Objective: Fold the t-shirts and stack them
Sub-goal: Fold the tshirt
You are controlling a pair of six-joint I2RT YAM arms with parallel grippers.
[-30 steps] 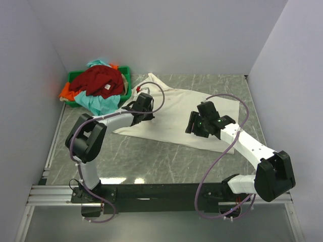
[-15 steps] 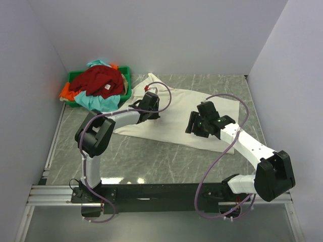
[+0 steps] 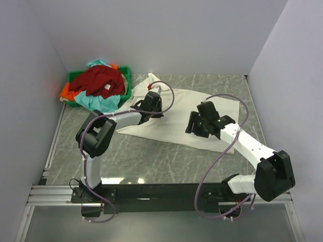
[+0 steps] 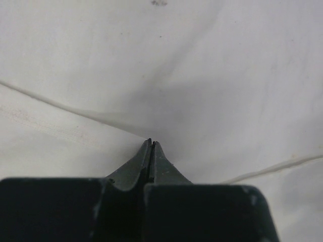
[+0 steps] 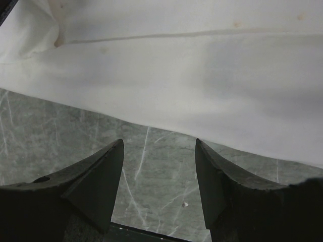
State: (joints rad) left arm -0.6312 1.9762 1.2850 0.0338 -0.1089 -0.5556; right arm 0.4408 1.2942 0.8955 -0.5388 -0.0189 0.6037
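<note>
On the left, four t-shirts (image 3: 98,83) sit heaped in the green bin (image 3: 126,83). The cream-white t-shirt (image 3: 176,116) lies spread on the table (image 3: 151,156). The left claw (image 4: 151,143) is pressed together, pinching a small fold of it. The right claw (image 5: 159,147) hangs spread over its near edge. One-sided pulling could bunch it up.

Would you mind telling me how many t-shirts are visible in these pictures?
5. The cream-white t-shirt lies spread on the table; the dark red t-shirt, teal t-shirt, orange t-shirt and tan t-shirt are heaped in the green bin, far left. More may be hidden under that heap.
</note>
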